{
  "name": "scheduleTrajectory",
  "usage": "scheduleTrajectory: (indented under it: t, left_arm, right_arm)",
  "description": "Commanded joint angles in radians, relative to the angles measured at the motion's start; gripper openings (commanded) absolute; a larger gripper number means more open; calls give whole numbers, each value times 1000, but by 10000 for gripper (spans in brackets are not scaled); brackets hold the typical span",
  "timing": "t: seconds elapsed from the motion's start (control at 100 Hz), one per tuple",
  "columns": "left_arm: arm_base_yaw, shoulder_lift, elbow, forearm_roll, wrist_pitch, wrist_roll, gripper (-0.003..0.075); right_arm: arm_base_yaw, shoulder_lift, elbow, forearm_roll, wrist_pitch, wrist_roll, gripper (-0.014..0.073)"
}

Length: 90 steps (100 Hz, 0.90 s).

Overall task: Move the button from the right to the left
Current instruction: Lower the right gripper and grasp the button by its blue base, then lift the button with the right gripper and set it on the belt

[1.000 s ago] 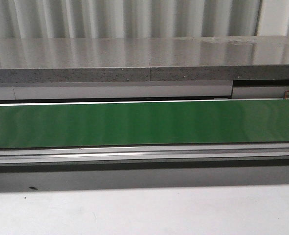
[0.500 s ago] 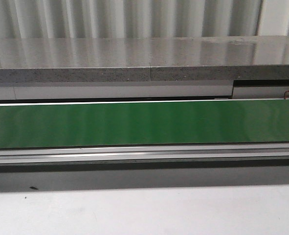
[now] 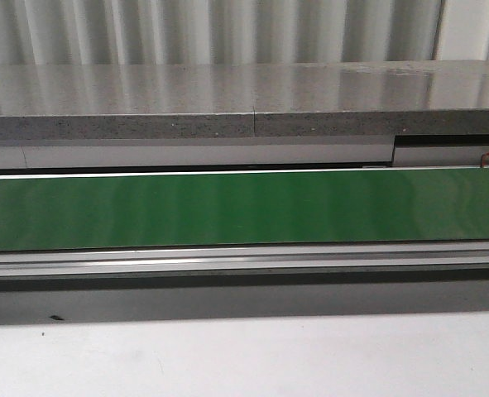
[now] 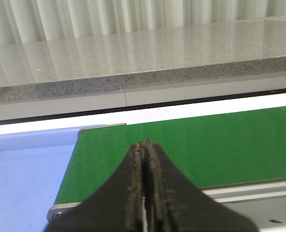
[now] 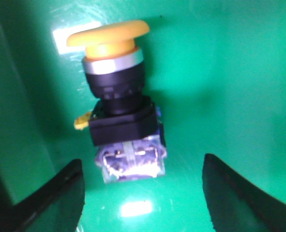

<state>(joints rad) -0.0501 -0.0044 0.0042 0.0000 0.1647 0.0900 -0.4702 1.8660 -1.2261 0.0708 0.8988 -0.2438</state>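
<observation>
In the right wrist view the button [image 5: 118, 106] lies on its side on a green surface, its yellow-orange cap away from the fingers and its blue-grey block end nearest them. My right gripper [image 5: 143, 169] is open, a finger on each side of the block end, not touching it. In the left wrist view my left gripper [image 4: 144, 145] is shut and empty above the green belt [image 4: 205, 145] near its end. The front view shows the belt [image 3: 244, 207] bare, with no button and no gripper in it.
A blue tray [image 4: 22, 179] lies beside the belt's end in the left wrist view. A grey speckled stone ledge [image 3: 244, 99] runs behind the belt. A metal rail [image 3: 244, 260] and white tabletop [image 3: 244, 356] lie in front of it.
</observation>
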Motion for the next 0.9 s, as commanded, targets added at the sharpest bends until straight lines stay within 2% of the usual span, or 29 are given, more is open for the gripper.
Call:
scheduleTrajectory:
  t: [0.0,0.1,0.25,0.32,0.46,0.69,0.89]
  left_arm:
    - [-8,-30,38,-8,-78,-10,-21]
    - [-8,-30,38,-8,-78,-10,-20]
    - [-8,-30,38,-8,-78,-10,-20]
    - [-8,-30,38,-8,-78,-10,-20]
    - [-8,-30,38,-8,-78,-10,-20]
    - [-8,-30,38,-8,-78,-10,-21]
    - [-8,-30,38,-8,-78,-10,-21]
  right_arm:
    - [-2,-28,-27,7,-25,-14,519]
    - [-2,-15,-27,7,-30,-19,466]
    - [-2,-12,-27,12,-31,-19,229]
    - [-2,-12,-27,13,-32,-19,163]
    - [-2,-17,-45,16,-17,-19,153]
    - [-1,-62,-156,80,136,-17,153]
    - [28,-171,-178,89,153,53,153]
